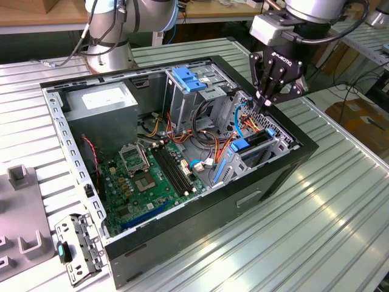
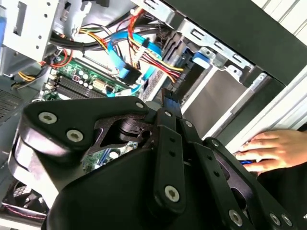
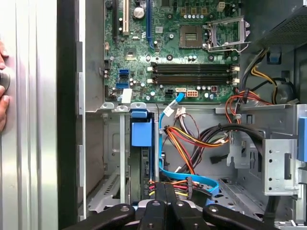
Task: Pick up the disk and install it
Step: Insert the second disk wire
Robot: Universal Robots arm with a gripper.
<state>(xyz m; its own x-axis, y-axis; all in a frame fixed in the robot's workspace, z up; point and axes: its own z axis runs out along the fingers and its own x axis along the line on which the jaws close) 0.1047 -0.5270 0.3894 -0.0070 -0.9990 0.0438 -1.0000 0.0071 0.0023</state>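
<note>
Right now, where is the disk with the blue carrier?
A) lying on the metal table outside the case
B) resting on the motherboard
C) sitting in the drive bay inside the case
C: in the exterior view the disk stands in the metal bay at the case's front corner, the gripper just above it.

Black gripper over the open computer

The gripper [image 2: 171,103] has its jaws pressed together. Colored wires [image 2: 144,52] and a green board [image 2: 79,81] lie behind. A hand [image 2: 273,151] rests nearby.
</note>
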